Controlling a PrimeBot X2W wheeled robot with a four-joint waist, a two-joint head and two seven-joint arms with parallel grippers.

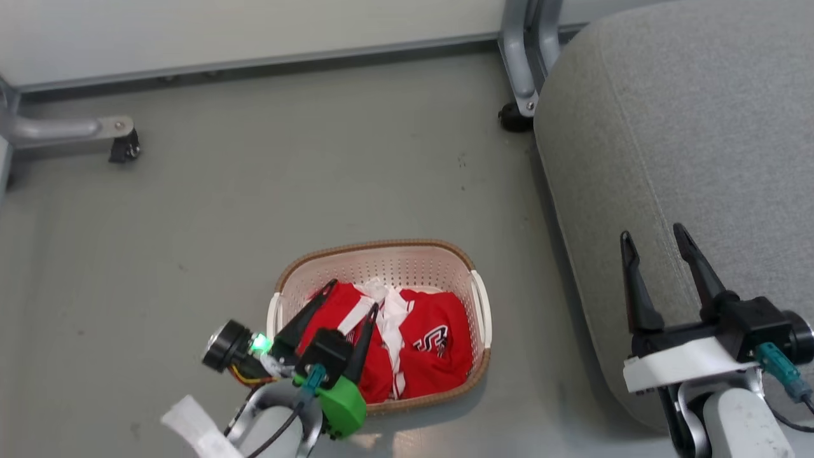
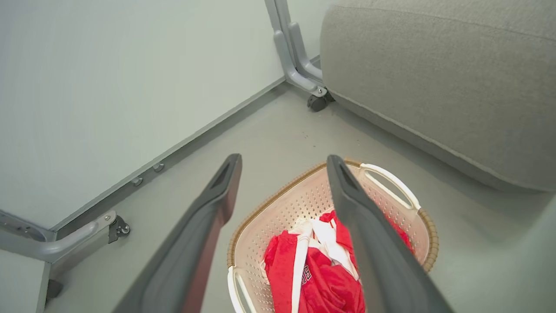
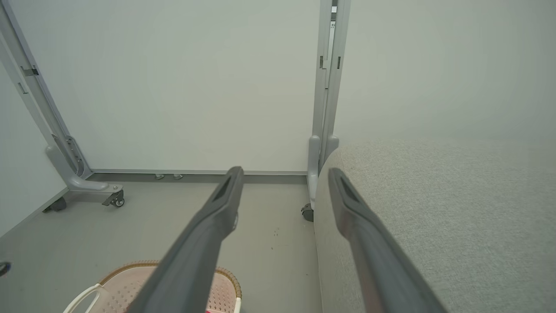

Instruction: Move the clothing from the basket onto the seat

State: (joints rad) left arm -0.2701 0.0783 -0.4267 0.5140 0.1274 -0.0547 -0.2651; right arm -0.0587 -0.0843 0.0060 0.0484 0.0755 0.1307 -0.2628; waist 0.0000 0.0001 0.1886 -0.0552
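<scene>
Head view: the left gripper (image 1: 353,295) hangs above the basket (image 1: 381,243), fingers apart and empty. The red-and-white clothing (image 1: 432,343) is heaped in the basket beneath its tips. The right gripper (image 1: 653,232), also spread and empty, is poised over the seat's (image 1: 687,127) edge.

Left wrist view: the clothing lies in the basket below the parted fingers, with the seat beyond the right finger.

Right wrist view: the seat stretches under the right finger, and the basket's rim sits beneath the left one.
</scene>
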